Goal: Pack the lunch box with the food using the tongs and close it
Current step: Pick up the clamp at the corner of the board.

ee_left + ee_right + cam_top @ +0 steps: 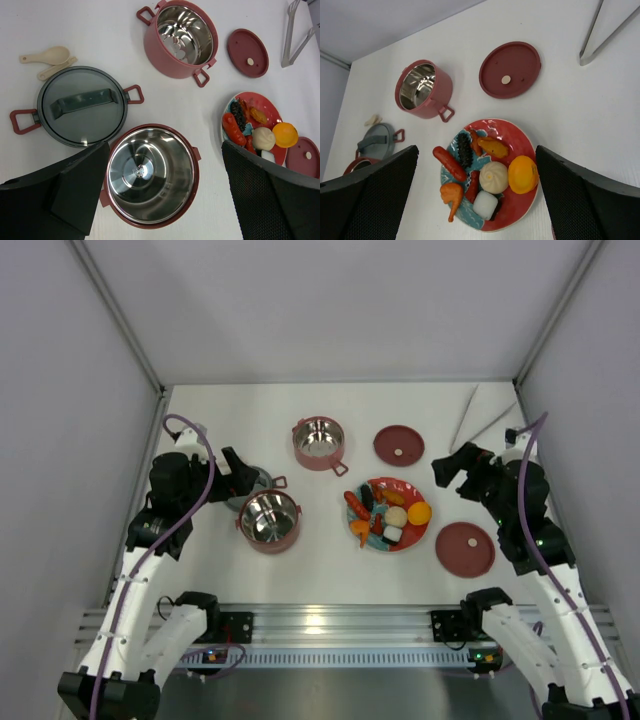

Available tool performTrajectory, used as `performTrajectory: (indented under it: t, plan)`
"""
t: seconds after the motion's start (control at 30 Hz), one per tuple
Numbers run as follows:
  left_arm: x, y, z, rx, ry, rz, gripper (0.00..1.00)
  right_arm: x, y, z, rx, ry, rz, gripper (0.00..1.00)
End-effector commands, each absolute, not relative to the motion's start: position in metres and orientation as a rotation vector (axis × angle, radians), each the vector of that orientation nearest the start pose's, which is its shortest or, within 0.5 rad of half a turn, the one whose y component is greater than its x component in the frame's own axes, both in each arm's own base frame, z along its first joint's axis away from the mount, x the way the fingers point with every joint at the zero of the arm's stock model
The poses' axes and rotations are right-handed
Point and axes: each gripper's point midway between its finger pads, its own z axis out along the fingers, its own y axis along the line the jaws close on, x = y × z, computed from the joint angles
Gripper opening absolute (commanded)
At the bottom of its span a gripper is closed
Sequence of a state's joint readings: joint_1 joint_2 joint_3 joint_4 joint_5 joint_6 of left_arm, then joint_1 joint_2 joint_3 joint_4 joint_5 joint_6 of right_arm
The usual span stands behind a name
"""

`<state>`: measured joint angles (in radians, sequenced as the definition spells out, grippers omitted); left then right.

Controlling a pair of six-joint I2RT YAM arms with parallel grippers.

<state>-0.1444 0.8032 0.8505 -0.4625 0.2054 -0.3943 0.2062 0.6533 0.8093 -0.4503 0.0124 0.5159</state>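
Wide-open black left gripper (164, 150) hangs over a round dusty-pink steel-lined pot (150, 200); the released right gripper (476, 150) hangs beside toy food (493, 176) on a red plate (517, 137).

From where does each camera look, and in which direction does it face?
Top external: above and behind, looking down on the table; both arms, left gripper and right gripper show.
Left wrist: on the left arm, facing down at the near pot and grey lid; own fingers at the bottom.
Right wrist: on the right arm, facing down at the food on the red plate; own fingers at the corners.
Shared by both wrist views: plate, far pot, a maroon lid, tongs.
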Motion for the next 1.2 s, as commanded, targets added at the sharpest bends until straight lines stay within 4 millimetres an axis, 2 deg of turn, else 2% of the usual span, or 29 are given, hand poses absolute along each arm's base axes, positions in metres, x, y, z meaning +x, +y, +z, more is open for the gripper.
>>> performTrajectory:
  t: [0.0, 0.2, 0.27, 0.33, 0.47, 0.5, 0.53, 0.57, 0.6, 0.67, 0.7, 0.73, 0.77, 0.8, 0.87, 0.9, 0.93, 0.97, 1.0, 1.17]
  plan:
    - [0.282, -0.094, 0.259, -0.101, 1.948, -0.567, 0.99, 0.265, 0.061, 0.284, 0.336, 1.836, 0.428, 0.99]
    - [0.281, -0.095, 0.258, -0.096, 1.949, -0.576, 0.99, 0.276, 0.046, 0.282, 0.388, 1.874, 0.317, 0.99]
    - [0.281, -0.096, 0.259, -0.093, 1.947, -0.581, 0.99, 0.283, 0.034, 0.281, 0.440, 1.873, 0.241, 0.99]
    - [0.281, -0.097, 0.260, -0.090, 1.945, -0.586, 0.99, 0.295, 0.026, 0.279, 0.487, 1.892, 0.171, 0.99]
    - [0.282, -0.096, 0.261, -0.091, 1.943, -0.579, 0.99, 0.328, -0.012, 0.276, 0.635, 1.913, 0.016, 0.95]
    - [0.282, -0.095, 0.261, -0.093, 1.942, -0.576, 0.99, 0.344, -0.017, 0.270, 0.673, 1.942, 0.014, 0.93]
    - [0.282, -0.095, 0.261, -0.093, 1.942, -0.576, 0.99, 0.353, -0.036, 0.264, 0.734, 1.954, 0.052, 0.86]
    - [0.282, -0.095, 0.260, -0.096, 1.947, -0.579, 0.99, 0.362, -0.044, 0.261, 0.767, 1.960, 0.080, 0.83]
    - [0.281, -0.096, 0.261, -0.092, 1.945, -0.583, 0.99, 0.379, -0.051, 0.247, 0.815, 1.992, 0.102, 0.79]
    - [0.282, -0.098, 0.261, -0.090, 1.946, -0.593, 0.99, 0.395, -0.071, 0.234, 0.892, 2.000, 0.098, 0.71]
    - [0.282, -0.098, 0.261, -0.091, 1.947, -0.595, 0.99, 0.411, -0.080, 0.221, 0.930, 2.024, 0.077, 0.70]
    - [0.282, -0.099, 0.262, -0.088, 1.943, -0.601, 0.99, 0.416, -0.091, 0.210, 0.972, 2.034, 0.039, 0.68]
    - [0.282, -0.099, 0.263, -0.087, 1.942, -0.605, 0.99, 0.427, -0.098, 0.183, 1.021, 2.082, 0.014, 0.67]
    - [0.282, -0.100, 0.261, -0.085, 1.947, -0.609, 0.99, 0.438, -0.105, 0.185, 1.040, 2.069, 0.006, 0.65]
    - [0.281, -0.100, 0.262, -0.086, 1.947, -0.610, 0.99, 0.449, -0.115, 0.165, 1.086, 2.108, -0.006, 0.63]
    - [0.281, -0.100, 0.262, -0.085, 1.946, -0.609, 0.99, 0.464, -0.119, 0.152, 1.100, 2.135, -0.007, 0.60]
    - [0.281, -0.100, 0.261, -0.087, 1.949, -0.610, 0.99, 0.470, -0.123, 0.145, 1.113, 2.152, -0.015, 0.58]
    - [0.280, -0.100, 0.262, -0.086, 1.944, -0.610, 0.99, 0.473, -0.124, 0.123, 1.132, 2.213, -0.034, 0.58]
    - [0.280, -0.100, 0.262, -0.083, 1.941, -0.611, 0.99, 0.487, -0.129, 0.135, 1.121, 2.183, -0.031, 0.58]
    - [0.279, -0.100, 0.264, -0.080, 1.937, -0.613, 0.99, 0.513, -0.138, 0.129, 1.174, 2.180, -0.048, 0.58]
